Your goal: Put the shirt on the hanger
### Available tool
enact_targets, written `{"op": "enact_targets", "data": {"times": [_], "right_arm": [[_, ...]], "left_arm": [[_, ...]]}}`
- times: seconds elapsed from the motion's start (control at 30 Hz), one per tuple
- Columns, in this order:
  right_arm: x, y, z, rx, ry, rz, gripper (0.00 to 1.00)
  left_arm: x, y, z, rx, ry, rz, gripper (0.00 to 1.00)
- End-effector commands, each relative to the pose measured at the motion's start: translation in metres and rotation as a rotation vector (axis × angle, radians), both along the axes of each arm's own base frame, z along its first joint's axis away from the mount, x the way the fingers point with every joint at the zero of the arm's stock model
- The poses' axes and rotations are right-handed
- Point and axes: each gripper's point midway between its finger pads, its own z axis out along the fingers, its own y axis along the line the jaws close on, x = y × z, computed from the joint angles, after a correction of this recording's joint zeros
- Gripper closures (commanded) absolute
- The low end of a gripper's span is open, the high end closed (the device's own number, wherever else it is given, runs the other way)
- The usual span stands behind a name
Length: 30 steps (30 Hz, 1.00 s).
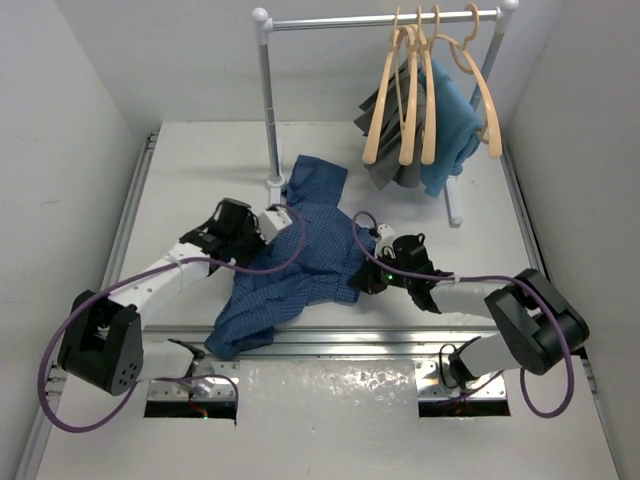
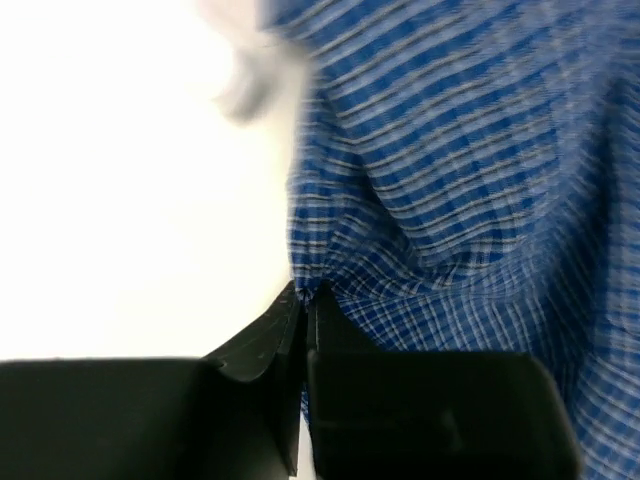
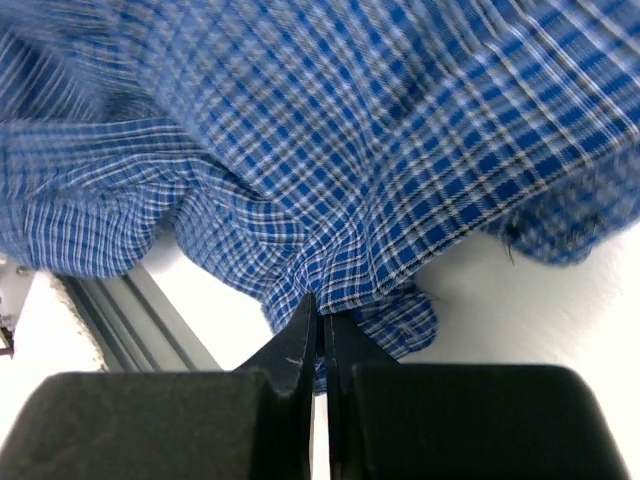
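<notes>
Shirt (image 1: 300, 260), centre frame on counter (image 1: 180, 180): soft, limp, light. L end effector (image 2: 305, 298) & R end effector (image 3: 322, 315) each clenched on pinched cloth; collar/shoulders prob. the better hold.

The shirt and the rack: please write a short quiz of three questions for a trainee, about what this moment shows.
1. True or false: the shirt already hangs on a hanger.
2. Choose one. The left gripper is: A) open above the table; B) shut on the shirt's cloth; C) shut on a hanger.
3. Fill in: the wooden hangers hang from the top ___ of the rack.

Key
1. False. The shirt lies crumpled on the table.
2. B.
3. rail.
</notes>
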Motion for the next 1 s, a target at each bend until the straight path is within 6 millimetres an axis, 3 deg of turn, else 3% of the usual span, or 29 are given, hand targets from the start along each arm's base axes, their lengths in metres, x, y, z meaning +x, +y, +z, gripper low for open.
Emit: {"op": "enact_targets", "data": {"times": [0.0,0.03,0.07,0.1,0.13,0.17,0.2,0.23,0.27,0.3,0.33,0.37,0.43,0.47,0.5,0.53,0.57,0.6,0.67,0.7,0.77,0.83,0.9,0.97], "right_arm": [[0.010,0.032,0.054,0.104,-0.253,0.093,1.00],[0.008,0.040,0.066,0.115,-0.325,0.125,1.00],[-0.008,0.058,0.079,0.134,-0.390,0.197,1.00],[-0.013,0.068,0.088,0.138,-0.457,0.236,1.00],[-0.010,0.082,0.109,0.173,-0.530,0.244,1.00],[-0.025,0.101,0.109,0.187,-0.537,0.302,1.00],[-0.027,0.114,0.117,0.202,-0.561,0.320,1.00],[-0.021,0.135,0.143,0.245,-0.607,0.327,1.00],[-0.028,0.155,0.131,0.234,-0.576,0.373,0.93],[-0.026,0.168,0.134,0.240,-0.565,0.388,0.80],[-0.017,0.186,0.151,0.253,-0.547,0.390,0.61],[-0.011,0.189,0.130,0.200,-0.465,0.378,0.51],[0.002,0.190,0.135,0.163,-0.477,0.348,0.30],[0.005,0.185,0.138,0.127,-0.527,0.356,0.24],[0.001,0.175,0.125,0.078,-0.506,0.362,0.19],[-0.001,0.167,0.120,0.051,-0.508,0.360,0.17],[0.000,0.157,0.132,0.040,-0.556,0.344,0.16],[-0.008,0.143,0.115,-0.004,-0.541,0.351,0.16],[-0.012,0.118,0.114,-0.054,-0.581,0.324,0.12],[-0.012,0.111,0.116,-0.069,-0.592,0.314,0.12],[-0.015,0.090,0.104,-0.148,-0.582,0.323,0.12],[-0.009,0.069,0.107,-0.184,-0.597,0.299,0.17],[-0.008,0.051,0.093,-0.204,-0.544,0.311,0.23],[0.009,0.032,0.076,-0.280,-0.528,0.310,0.19]], "left_arm": [[0.051,0.046,0.023,-0.007,-0.171,0.160,1.00],[0.062,0.057,0.031,-0.013,-0.204,0.187,1.00],[0.086,0.063,0.051,-0.047,-0.280,0.212,1.00],[0.099,0.072,0.061,-0.061,-0.323,0.237,1.00],[0.112,0.086,0.074,-0.068,-0.376,0.273,1.00],[0.135,0.088,0.099,-0.084,-0.497,0.281,1.00],[0.144,0.085,0.110,-0.095,-0.545,0.263,0.87],[0.153,0.080,0.120,-0.119,-0.592,0.237,0.72],[0.159,0.066,0.133,-0.179,-0.608,0.186,0.55],[0.162,0.059,0.138,-0.215,-0.602,0.171,0.20],[0.165,0.052,0.139,-0.276,-0.569,0.184,0.03],[0.166,0.044,0.150,-0.316,-0.544,0.173,0.01],[0.162,0.042,0.155,-0.352,-0.497,0.196,0.00],[0.157,0.042,0.155,-0.354,-0.489,0.201,0.01],[0.149,0.042,0.153,-0.345,-0.473,0.190,0.00],[0.134,0.041,0.154,-0.348,-0.464,0.177,0.00],[0.124,0.035,0.156,-0.365,-0.458,0.140,0.01],[0.112,0.031,0.156,-0.382,-0.444,0.117,0.01],[0.076,0.015,0.158,-0.448,-0.392,0.042,0.00],[0.058,0.011,0.155,-0.470,-0.356,0.032,0.01],[0.041,0.002,0.150,-0.509,-0.292,0.020,0.06],[0.024,-0.002,0.135,-0.500,-0.197,0.024,0.11],[0.009,-0.011,0.119,-0.466,-0.131,-0.005,0.16],[-0.001,-0.021,0.109,-0.418,-0.119,-0.054,0.17]]}}
